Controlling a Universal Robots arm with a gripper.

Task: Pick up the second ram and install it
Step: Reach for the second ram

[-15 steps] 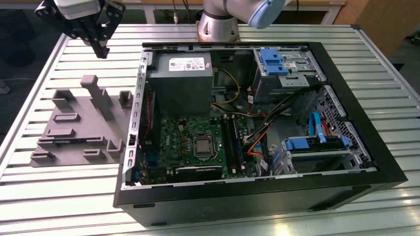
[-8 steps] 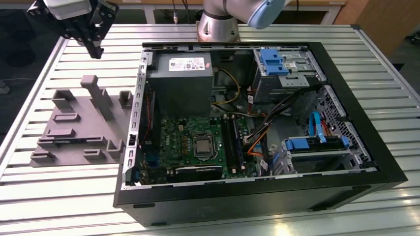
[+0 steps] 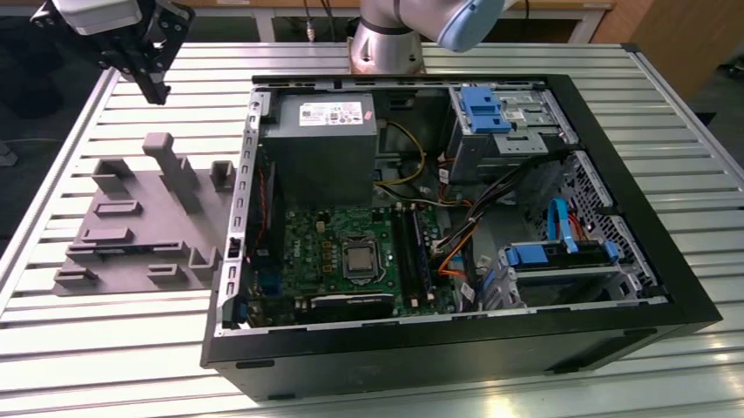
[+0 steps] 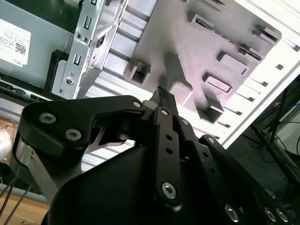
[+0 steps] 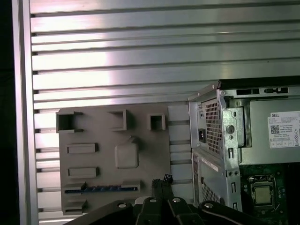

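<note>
The second ram is a thin dark strip lying in a slot of the grey fixture; in the exterior view the ram sits near the fixture's front left. My gripper hangs high above the fixture's far part, well apart from the ram. Its fingers look pressed together with nothing between them, as the first wrist view and the second wrist view show. The open computer case holds the green motherboard with its long black memory slots.
The black case lies on its side on the slatted aluminium table, to the exterior view's right of the fixture. Inside are a grey power supply, blue drive brackets and loose cables. The arm's base stands behind the case.
</note>
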